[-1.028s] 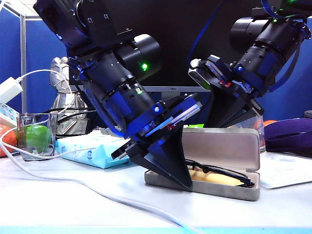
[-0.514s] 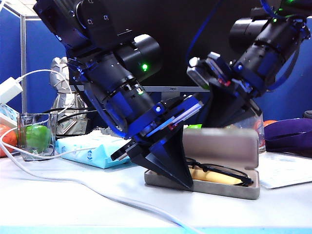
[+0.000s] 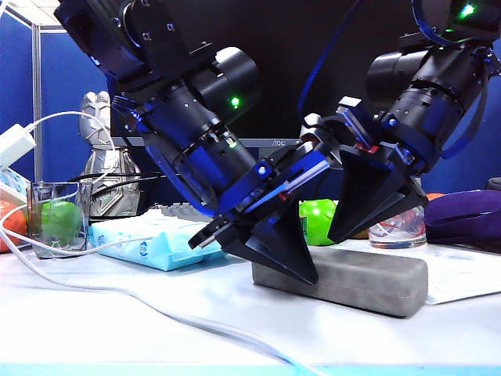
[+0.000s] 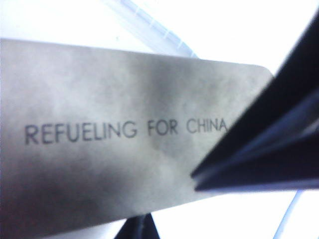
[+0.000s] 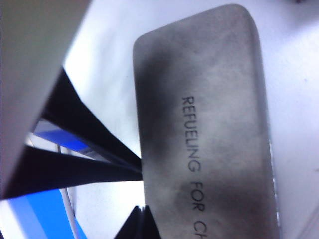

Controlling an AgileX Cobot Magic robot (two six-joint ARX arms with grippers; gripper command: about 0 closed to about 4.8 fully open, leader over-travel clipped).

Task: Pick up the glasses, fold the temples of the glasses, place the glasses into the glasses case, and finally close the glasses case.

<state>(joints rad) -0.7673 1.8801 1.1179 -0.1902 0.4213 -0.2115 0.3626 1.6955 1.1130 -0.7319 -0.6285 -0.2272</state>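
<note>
The grey felt glasses case [image 3: 352,278] lies closed on the white table; its lid reads "REFUELING FOR CHINA" [image 4: 124,132]. The glasses and their temples are hidden from view. My left gripper [image 3: 310,278] is shut, with its tip against the case's long front side. In the left wrist view, the left gripper [image 4: 142,228] points at the lid's edge. My right gripper [image 3: 335,237] is shut and hangs just above the lid's rear left part. The right wrist view shows the right gripper [image 5: 143,215] beside the case [image 5: 214,114] and the left gripper's fingers [image 5: 84,149] meeting the case's edge.
A light-blue tissue pack [image 3: 149,241] lies to the left of the case. A glass holding a green fruit [image 3: 59,221] stands at the far left. A white cable [image 3: 156,309] crosses the front. Behind the case are a green object [image 3: 317,219], a drinking glass [image 3: 395,232] and a purple object [image 3: 466,215].
The case stood open with the glasses lying inside; its lid has now come down shut. The right gripper came down towards the front with the lid. The left gripper's tip tilted slightly.
</note>
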